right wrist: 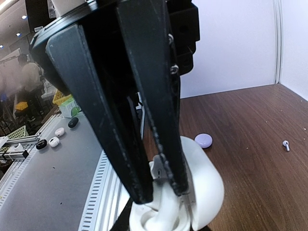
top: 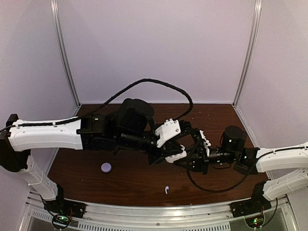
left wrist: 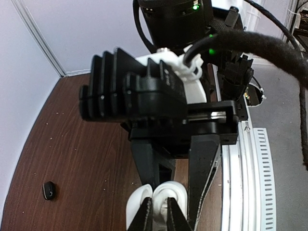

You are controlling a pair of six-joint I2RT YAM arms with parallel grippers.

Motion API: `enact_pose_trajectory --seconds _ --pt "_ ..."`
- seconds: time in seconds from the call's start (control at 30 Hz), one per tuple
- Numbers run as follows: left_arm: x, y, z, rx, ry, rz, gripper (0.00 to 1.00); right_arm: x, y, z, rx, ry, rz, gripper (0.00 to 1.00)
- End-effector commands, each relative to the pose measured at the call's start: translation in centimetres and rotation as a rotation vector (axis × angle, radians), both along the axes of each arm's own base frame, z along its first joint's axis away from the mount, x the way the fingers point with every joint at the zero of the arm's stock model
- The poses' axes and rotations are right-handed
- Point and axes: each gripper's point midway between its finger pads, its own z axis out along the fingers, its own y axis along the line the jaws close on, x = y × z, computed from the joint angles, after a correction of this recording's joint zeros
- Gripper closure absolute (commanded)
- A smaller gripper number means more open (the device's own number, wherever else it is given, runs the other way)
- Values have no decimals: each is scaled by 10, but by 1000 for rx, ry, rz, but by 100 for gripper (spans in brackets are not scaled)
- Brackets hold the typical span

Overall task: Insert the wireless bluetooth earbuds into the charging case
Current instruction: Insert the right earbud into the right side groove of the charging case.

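A white charging case point(top: 176, 155) hangs open over the middle of the table between both grippers. My left gripper point(left wrist: 159, 200) has its thin fingertips on a white earbud at the open case. From the other side my right gripper point(right wrist: 161, 192) holds the open case point(right wrist: 207, 183). A white stemmed earbud point(top: 166, 189) lies loose near the front edge, and shows again in the right wrist view point(right wrist: 286, 145). A small black case point(left wrist: 49, 190) lies on the wood to the left.
A pale lavender round piece point(top: 106, 167) lies on the table left of centre and shows behind the case point(right wrist: 203, 140). A slotted metal rail point(top: 159, 211) runs along the near edge. Beyond it, small cases point(right wrist: 53, 142) lie on a grey surface.
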Motion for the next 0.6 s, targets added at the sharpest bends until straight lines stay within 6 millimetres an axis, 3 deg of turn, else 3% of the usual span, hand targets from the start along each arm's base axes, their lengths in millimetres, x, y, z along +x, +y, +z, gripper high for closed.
enact_pose_trajectory --seconds 0.0,0.3,0.57 --pt "-3 9 7 37 -11 -5 85 2 1 28 96 -82 5 100" --pt "-1 18 35 -22 -28 -2 82 1 2 21 79 -71 10 100" --pt "-4 19 40 -34 -21 -24 86 2 5 20 70 -64 17 100"
